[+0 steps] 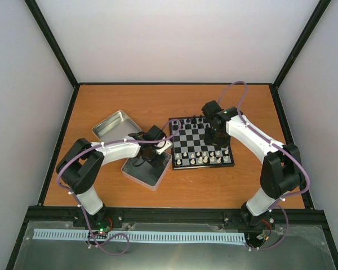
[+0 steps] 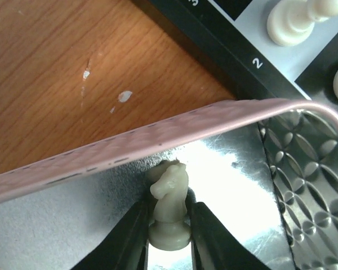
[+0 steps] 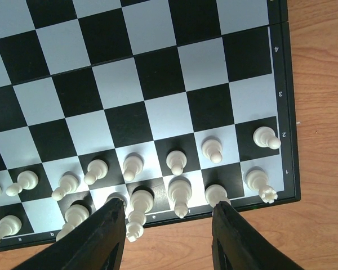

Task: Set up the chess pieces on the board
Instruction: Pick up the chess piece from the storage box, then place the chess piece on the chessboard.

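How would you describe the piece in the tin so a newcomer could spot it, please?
On the wooden table, find the silver tin nearest the chessboard. Inside is a cream knight, flanked by the left gripper. Unlike the board's round-topped pawns, it has a horse's head.

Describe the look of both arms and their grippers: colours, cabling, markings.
The left arm and right arm both have white shells over black joints and bases. A lilac cable loops along each. The left gripper and right gripper have plain black, tapering fingers. No markings are legible.
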